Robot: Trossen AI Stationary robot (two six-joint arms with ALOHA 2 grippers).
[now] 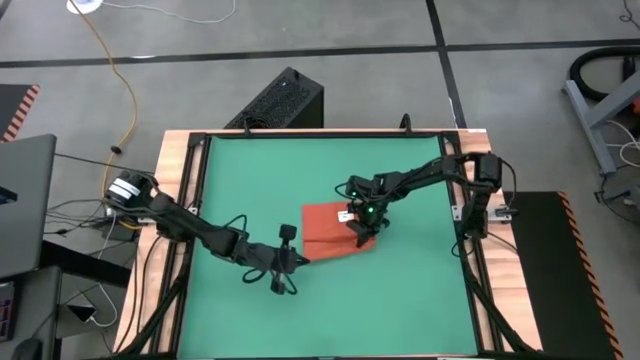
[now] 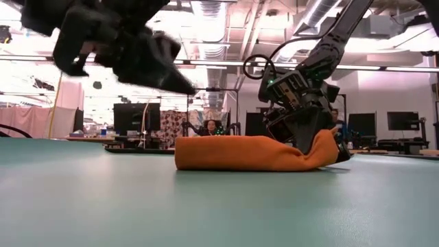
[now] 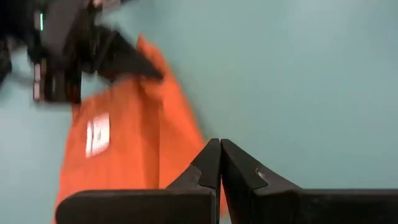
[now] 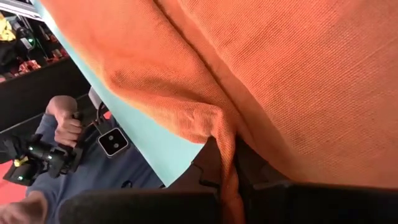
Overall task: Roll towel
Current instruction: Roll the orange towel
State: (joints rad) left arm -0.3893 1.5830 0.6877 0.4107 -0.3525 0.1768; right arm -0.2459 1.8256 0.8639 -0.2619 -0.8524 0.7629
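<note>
From above, the orange-red towel (image 1: pixel 328 236) lies partly folded near the middle of the green mat (image 1: pixel 400 300), with its small white tag (image 1: pixel 343 215) by the right gripper (image 1: pixel 362 236). That gripper is down on the towel's right end, pinching a corner of the cloth. The left gripper (image 1: pixel 280 287) sits just off the towel's lower left edge, over bare mat. A black box (image 1: pixel 282 100) stands on the floor beyond the table's far edge, and a yellow cable (image 1: pixel 122 90) trails across the floor

At table height, the towel (image 2: pixel 247 152) is a low, long bundle on the mat, its right end lifted slightly where the right gripper (image 2: pixel 305 144) nips it. The left gripper (image 2: pixel 180 84) hangs above the mat, clear of the cloth, blocking part of the room behind

The left wrist view shows its fingers (image 3: pixel 205 171) pressed together on nothing, the towel (image 3: pixel 130 149) beyond them

The right wrist view shows a cloth fold (image 4: pixel 227 155) clamped between the fingers; past the mat's edge a person's hand (image 4: pixel 65 124) grips a handle
</note>
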